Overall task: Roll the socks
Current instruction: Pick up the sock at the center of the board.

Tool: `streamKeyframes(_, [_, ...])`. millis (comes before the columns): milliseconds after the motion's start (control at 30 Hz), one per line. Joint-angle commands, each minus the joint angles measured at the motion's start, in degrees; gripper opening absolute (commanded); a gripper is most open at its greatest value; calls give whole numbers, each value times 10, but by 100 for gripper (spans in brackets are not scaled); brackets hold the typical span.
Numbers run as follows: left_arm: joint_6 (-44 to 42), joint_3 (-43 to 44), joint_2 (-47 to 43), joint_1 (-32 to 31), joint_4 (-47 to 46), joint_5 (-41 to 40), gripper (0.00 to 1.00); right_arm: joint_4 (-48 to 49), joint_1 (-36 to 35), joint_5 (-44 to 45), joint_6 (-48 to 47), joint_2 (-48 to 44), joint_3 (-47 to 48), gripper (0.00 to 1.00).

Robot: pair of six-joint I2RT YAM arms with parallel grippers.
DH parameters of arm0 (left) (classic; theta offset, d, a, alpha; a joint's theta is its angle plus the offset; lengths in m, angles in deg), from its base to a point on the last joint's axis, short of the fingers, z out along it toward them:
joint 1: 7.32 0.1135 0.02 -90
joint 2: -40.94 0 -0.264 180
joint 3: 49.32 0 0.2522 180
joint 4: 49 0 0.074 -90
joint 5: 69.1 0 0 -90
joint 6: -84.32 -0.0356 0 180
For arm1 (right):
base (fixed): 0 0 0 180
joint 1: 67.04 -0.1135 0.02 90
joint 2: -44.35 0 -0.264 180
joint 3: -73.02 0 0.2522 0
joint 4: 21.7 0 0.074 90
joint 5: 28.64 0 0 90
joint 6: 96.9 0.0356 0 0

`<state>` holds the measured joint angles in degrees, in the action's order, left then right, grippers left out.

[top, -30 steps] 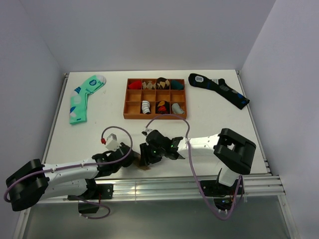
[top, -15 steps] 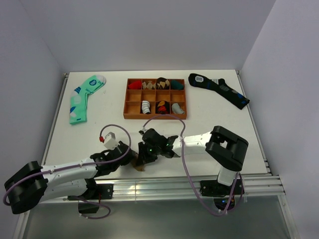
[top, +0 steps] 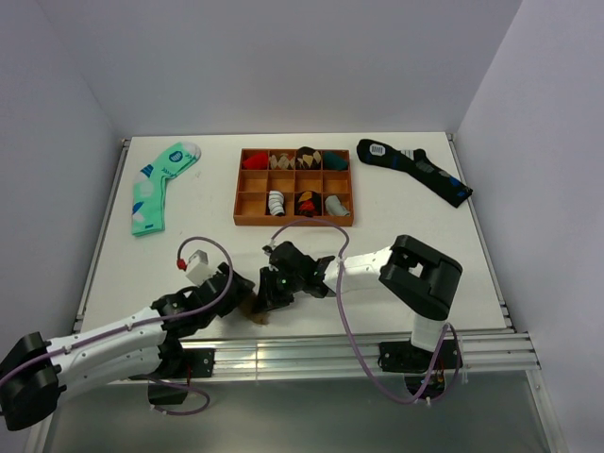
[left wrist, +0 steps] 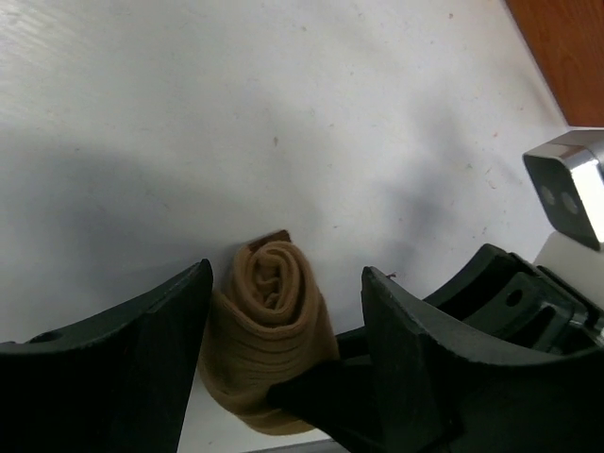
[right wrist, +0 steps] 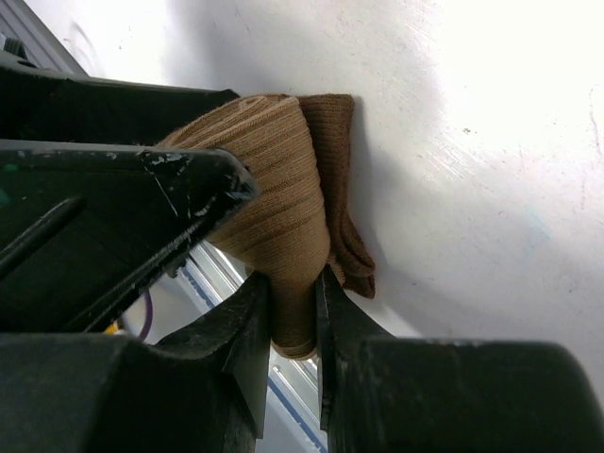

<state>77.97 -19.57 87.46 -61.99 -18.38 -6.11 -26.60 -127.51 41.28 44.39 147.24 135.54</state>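
Note:
The tan-brown socks are wound into a tight roll lying on the white table near its front edge; the roll also shows in the top view. My left gripper is open, its two dark fingers standing on either side of the roll, apart from it. My right gripper is shut on the outer ribbed layer of the roll and pinches it from the other side. In the top view both grippers, left and right, meet over the roll.
A wooden tray with several rolled socks stands at mid table. A mint-green dotted sock lies at the far left, a dark navy sock at the far right. The metal rail runs along the table's front edge just in front of the roll.
Both grippers and the roll have shifted slightly left along the front edge. The right arm's elbow has swung left. The right gripper has closed on the roll.

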Motion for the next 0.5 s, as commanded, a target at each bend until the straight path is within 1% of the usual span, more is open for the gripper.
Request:
streamKeyframes(0, [8, 11, -23, 3, 64, -17, 70, -103, 5, 74, -12, 50, -37, 0])
streamKeyframes(200, [33, 29, -82, 3, 164, -19, 66, -107, 5, 85, -9, 50, -39, 0])
streamKeyframes(367, [33, 36, -121, 3, 189, 5, 65, -111, 5, 94, -11, 51, -38, 0])
streamKeyframes(467, [42, 29, -134, 2, 167, 28, 64, -113, 6, 98, -11, 52, -38, 0])
